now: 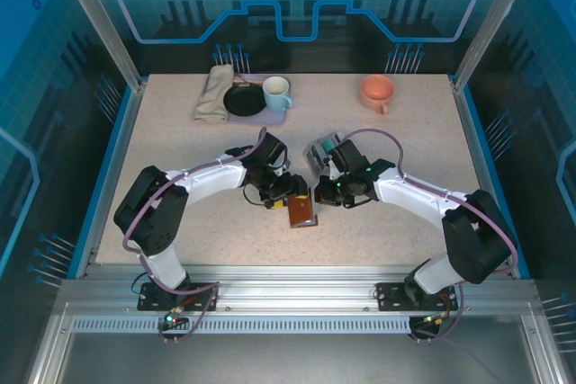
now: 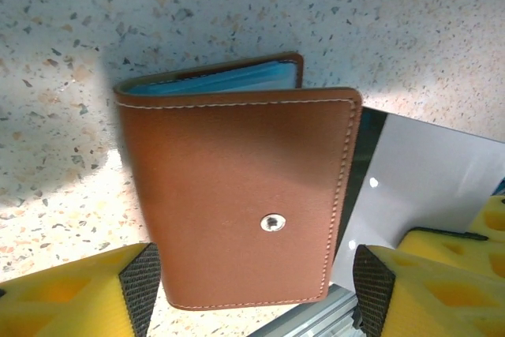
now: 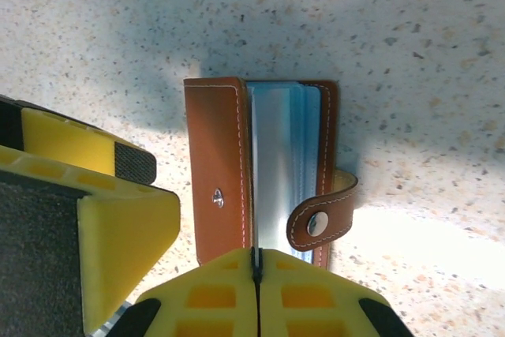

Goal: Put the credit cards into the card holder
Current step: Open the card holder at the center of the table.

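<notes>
The brown leather card holder (image 1: 301, 210) sits mid-table between both grippers. In the left wrist view its cover (image 2: 237, 195) with a snap stud faces me, with teal slots along its top. My left gripper (image 2: 256, 286) is open and straddles the holder; the left pad (image 2: 142, 286) is at its edge and the right pad (image 2: 371, 286) stands apart. My right gripper (image 3: 254, 262) is shut on a thin grey-white credit card (image 3: 254, 195), seen edge-on, which is not yet in the gap between the cover and the blue slots (image 3: 284, 163). That card (image 2: 426, 187) shows flat beside the holder.
At the back stand a light-blue mug (image 1: 276, 92), a black pan (image 1: 243, 99), a beige cloth (image 1: 213, 92) and an orange mug (image 1: 378, 92). A grey box tray (image 1: 319, 150) lies just behind my right gripper. The holder's snap tab (image 3: 323, 215) hangs loose.
</notes>
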